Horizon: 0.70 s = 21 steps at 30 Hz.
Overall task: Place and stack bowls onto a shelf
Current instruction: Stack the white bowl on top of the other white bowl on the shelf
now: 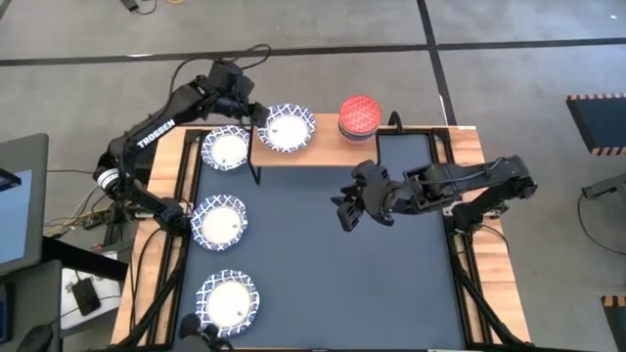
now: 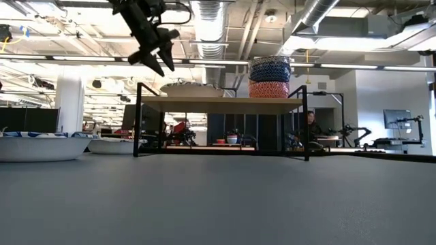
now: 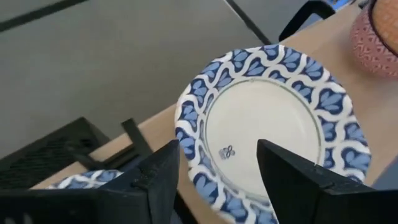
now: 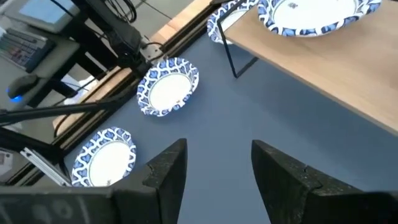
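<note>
A white bowl with a blue patterned rim (image 1: 288, 127) sits on the light-wood shelf (image 1: 323, 152), directly under the left gripper (image 1: 256, 115), whose fingers (image 3: 155, 180) are spread apart and hold nothing. Just beyond it on the same board stands a stack of small bowls (image 1: 359, 115), red on top. Three more blue-rimmed bowls lie on the dark tabletop (image 1: 342, 284) beside and in front of that arm: one (image 1: 226, 149) next to the shelf, one (image 1: 219, 222) further forward, one (image 1: 227, 301) near the table edge. The right gripper (image 1: 344, 212) hovers over bare table, released and empty.
</note>
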Available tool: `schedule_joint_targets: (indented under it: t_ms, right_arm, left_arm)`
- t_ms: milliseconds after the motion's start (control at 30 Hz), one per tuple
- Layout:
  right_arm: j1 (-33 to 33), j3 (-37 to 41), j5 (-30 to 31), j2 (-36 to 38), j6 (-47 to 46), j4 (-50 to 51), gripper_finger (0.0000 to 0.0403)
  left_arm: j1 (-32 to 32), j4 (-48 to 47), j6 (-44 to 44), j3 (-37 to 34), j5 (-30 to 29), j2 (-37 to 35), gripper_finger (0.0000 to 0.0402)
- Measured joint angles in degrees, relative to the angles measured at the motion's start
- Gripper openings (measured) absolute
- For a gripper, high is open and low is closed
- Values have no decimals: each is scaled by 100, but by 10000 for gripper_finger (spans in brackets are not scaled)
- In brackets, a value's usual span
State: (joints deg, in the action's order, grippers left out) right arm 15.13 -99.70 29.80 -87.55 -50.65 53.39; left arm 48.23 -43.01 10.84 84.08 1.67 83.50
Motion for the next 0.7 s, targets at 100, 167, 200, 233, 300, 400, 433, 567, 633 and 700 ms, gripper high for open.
schedule_joint_targets:
  t_ms: [100, 167, 200, 233, 300, 400, 433, 567, 633, 700]
  right_arm:
    - [-72, -2, -8, 15, 15, -2, 204]
    - [-117, -2, -19, 11, 97, 0, 204]
    - [-143, -2, -19, 7, 143, 0, 204]
    - [-169, -2, -19, 7, 189, 0, 204]
    - [-243, -2, -29, 9, 286, -2, 204]
    - [-394, -2, -250, 9, 440, -30, 204]
    - [-459, 3, -352, -2, 507, -93, 204]
    - [-760, 44, -1092, -225, 921, -659, 204]
    - [-904, 44, -1594, -421, 1135, -1138, 204]
    - [-1029, 35, -2084, -607, 1289, -1512, 204]
  left_arm:
    - [-8, -373, -123, 298, -30, -52, 199]
    - [-68, -376, -122, 353, -52, -175, 199]
    - [-103, -373, -84, 353, -53, -269, 199]
    - [-139, -372, -63, 353, -63, -361, 199]
    - [-258, -366, -47, 353, -100, -557, 199]
    - [-501, -346, 38, 286, -303, -909, 199]
    - [-616, -345, 57, 225, -386, -1053, 199]
    - [-1067, -382, 260, -137, -758, -1654, 199]
    - [-1321, -378, 453, -417, -840, -1982, 199]
    - [-1587, -379, 650, -735, -848, -2312, 199]
